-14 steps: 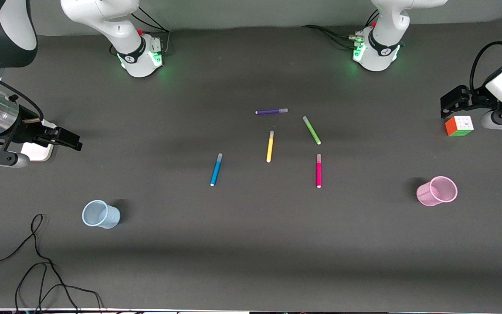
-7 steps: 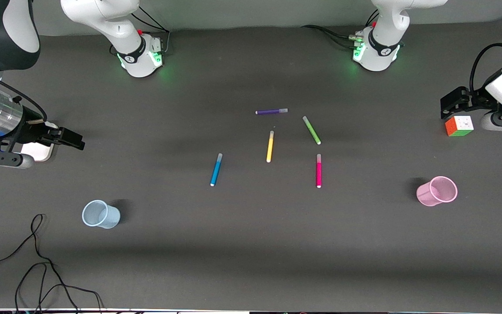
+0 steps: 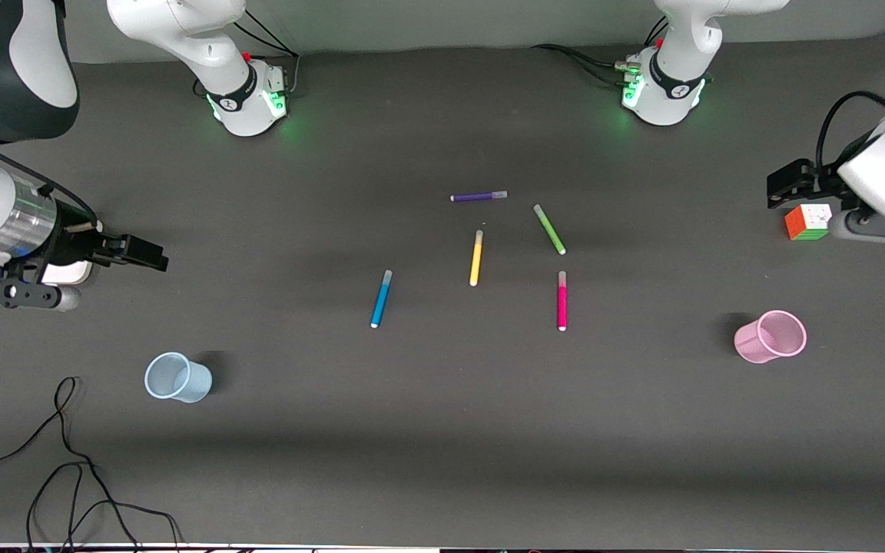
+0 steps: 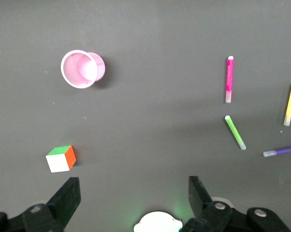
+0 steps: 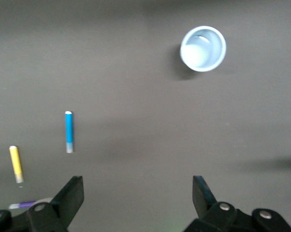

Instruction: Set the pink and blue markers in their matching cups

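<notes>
The blue marker (image 3: 380, 299) and the pink marker (image 3: 562, 300) lie flat mid-table; they also show in the right wrist view (image 5: 68, 131) and the left wrist view (image 4: 229, 79). The pale blue cup (image 3: 177, 377) stands upright toward the right arm's end, also in the right wrist view (image 5: 202, 48). The pale pink cup (image 3: 771, 336) stands toward the left arm's end, also in the left wrist view (image 4: 82, 69). My right gripper (image 3: 152, 256) is open and empty above the table at its own end, its jaws wide apart (image 5: 138, 193). My left gripper (image 3: 779, 188) is open and empty beside a cube, its jaws wide (image 4: 134, 195).
A yellow pen (image 3: 476, 258), a green pen (image 3: 549, 229) and a purple pen (image 3: 478, 197) lie near the markers. A colourful cube (image 3: 808, 221) sits under the left arm. A white block (image 3: 66, 271) lies under the right arm. Loose black cable (image 3: 66, 461) lies near the front edge.
My right gripper has moved toward mid-table. My left gripper has shifted slightly toward mid-table, over the cube. Markers and cups have not moved.
</notes>
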Controlling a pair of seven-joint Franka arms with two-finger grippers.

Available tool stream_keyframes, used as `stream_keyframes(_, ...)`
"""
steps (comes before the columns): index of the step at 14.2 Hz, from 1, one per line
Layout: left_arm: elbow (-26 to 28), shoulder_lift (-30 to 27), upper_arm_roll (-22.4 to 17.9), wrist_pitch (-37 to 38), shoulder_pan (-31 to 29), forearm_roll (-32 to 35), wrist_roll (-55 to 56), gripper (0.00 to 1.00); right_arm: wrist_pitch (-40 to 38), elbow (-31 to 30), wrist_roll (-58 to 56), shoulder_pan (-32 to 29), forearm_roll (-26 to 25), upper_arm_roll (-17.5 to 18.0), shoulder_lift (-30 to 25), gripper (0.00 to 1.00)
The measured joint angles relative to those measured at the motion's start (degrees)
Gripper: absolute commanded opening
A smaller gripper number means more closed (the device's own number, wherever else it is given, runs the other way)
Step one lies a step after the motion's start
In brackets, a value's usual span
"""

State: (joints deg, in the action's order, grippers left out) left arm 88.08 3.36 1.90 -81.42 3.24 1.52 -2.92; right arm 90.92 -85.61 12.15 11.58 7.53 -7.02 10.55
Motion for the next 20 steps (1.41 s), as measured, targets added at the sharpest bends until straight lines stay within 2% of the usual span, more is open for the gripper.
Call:
stream_keyframes(3,0.0,2.0,0.2,-0.5,0.2,-0.2,-0.2,1.0,-0.1,5.3,0.0,1.1,3.2,0.3,5.3,1.0)
stream_keyframes(5,0.7,2.9,0.7,-2.6,0.8,-1.5,-0.2,0.99,-0.3,8.6,0.0,1.8,4.2,2.1,10.3,1.0)
stream_keyframes(8,5.7,3.8,0.9,-10.0,2.1,-6.1,-0.2,0.99,-0.3,12.2,0.2,2.4,4.9,7.1,19.4,1.0)
stream_keyframes(11,10.4,5.8,1.0,-17.1,4.0,-7.5,1.4,0.99,-0.2,16.0,0.5,2.9,7.8,8.6,27.7,1.0)
stream_keyframes(16,11.3,12.1,1.3,-23.4,9.9,-7.6,9.2,0.99,-0.2,20.0,3.0,2.9,9.3,11.1,36.0,0.99)
stream_keyframes(20,11.9,17.7,1.3,-30.4,12.1,-8.3,10.9,0.99,1.7,21.2,6.2,3.4,9.3,13.1,40.9,0.99)
